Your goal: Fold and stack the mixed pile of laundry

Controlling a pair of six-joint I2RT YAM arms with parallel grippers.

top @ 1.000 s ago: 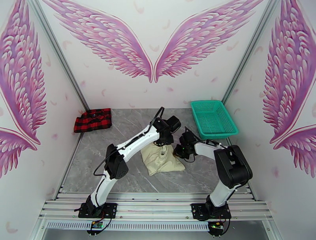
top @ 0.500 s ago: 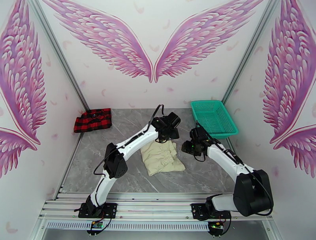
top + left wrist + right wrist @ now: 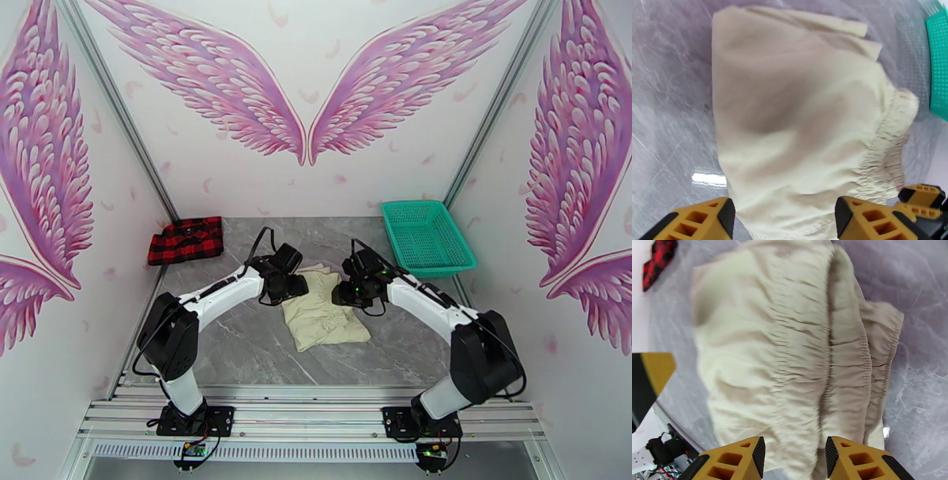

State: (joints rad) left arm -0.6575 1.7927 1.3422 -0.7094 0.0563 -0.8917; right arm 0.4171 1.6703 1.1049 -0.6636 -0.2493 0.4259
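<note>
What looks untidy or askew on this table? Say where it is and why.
The cream garment at mid-table lies skewed to the table edges, its gathered elastic edge rumpled and one flap poking out at the far side. The checked shirt sits neatly folded in the far left corner.

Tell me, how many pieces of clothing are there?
2. A cream garment lies spread in the middle; a folded red-and-black checked shirt sits at the far left corner. Another could hide underneath.

One checked shirt (image 3: 186, 240), one cream garment (image 3: 322, 312), one basket (image 3: 426, 237).
</note>
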